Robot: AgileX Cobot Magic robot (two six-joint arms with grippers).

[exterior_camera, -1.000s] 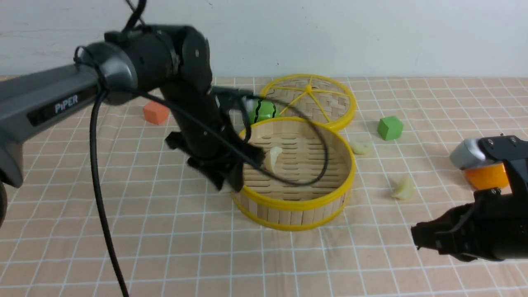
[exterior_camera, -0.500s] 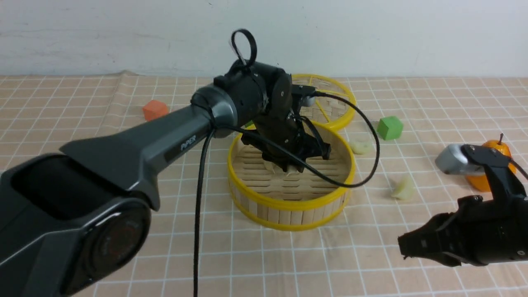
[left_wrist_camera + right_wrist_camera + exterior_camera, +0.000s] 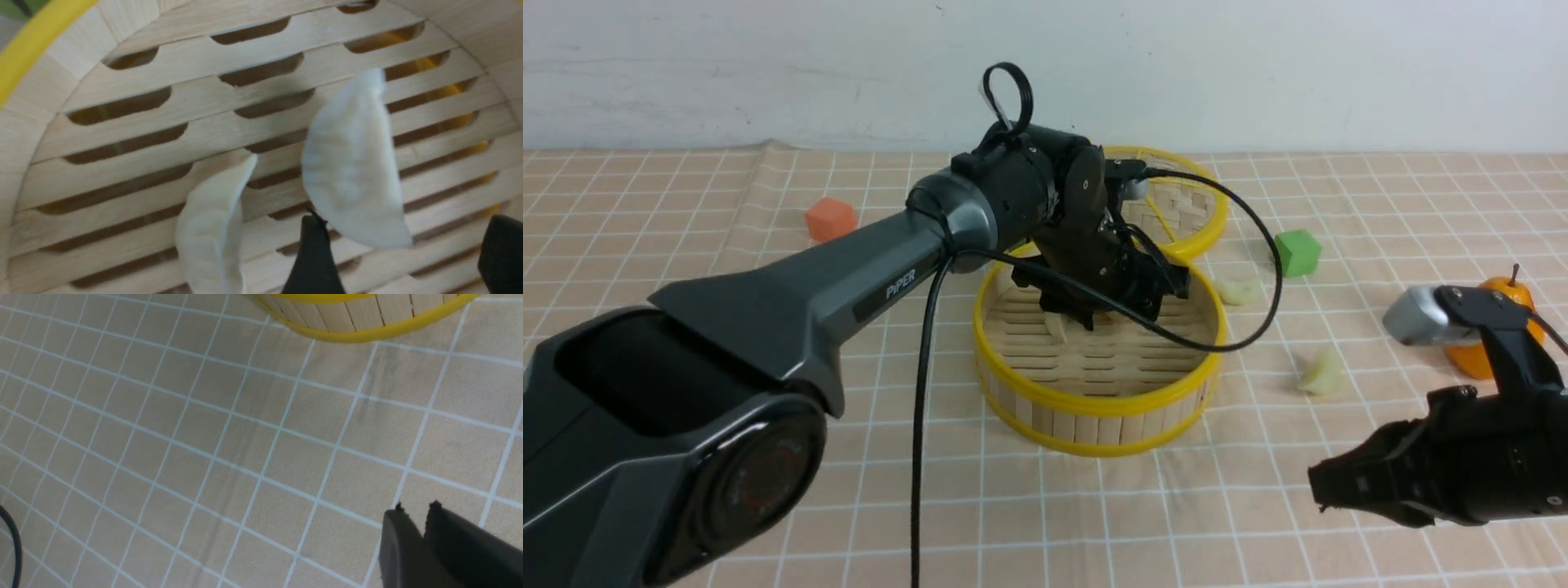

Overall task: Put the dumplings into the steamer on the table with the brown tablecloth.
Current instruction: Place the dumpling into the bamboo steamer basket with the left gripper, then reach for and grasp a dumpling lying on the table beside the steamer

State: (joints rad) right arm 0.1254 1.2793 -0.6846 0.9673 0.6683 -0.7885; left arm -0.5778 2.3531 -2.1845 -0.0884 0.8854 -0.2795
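Note:
The steamer [image 3: 1094, 402] stands mid-table on the brown tablecloth [image 3: 768, 327]. My left gripper [image 3: 1115, 317] reaches down inside it. In the left wrist view this gripper [image 3: 408, 245] is open, and a pale dumpling [image 3: 351, 183] lies loose on the slatted floor [image 3: 163, 134] by one fingertip [image 3: 314, 253]. A second dumpling [image 3: 212, 232] lies beside it. Two more dumplings [image 3: 1240, 291] [image 3: 1321, 376] rest on the cloth right of the steamer. My right gripper [image 3: 1327, 490] hovers low at the front right, slightly open and empty [image 3: 416, 508], with the steamer's base [image 3: 347, 318] beyond it.
The flat woven lid [image 3: 1184, 204] lies behind the steamer. An orange cube [image 3: 831, 219] sits at the back left and a green cube [image 3: 1297, 251] at the back right. An orange fruit [image 3: 1507, 296] lies behind my right arm. The left arm's cable loops over the steamer's right rim.
My left arm swung right from the steamer's left rim and went down into the steamer. Its jaws opened and let the dumpling go. The right gripper crept slightly left.

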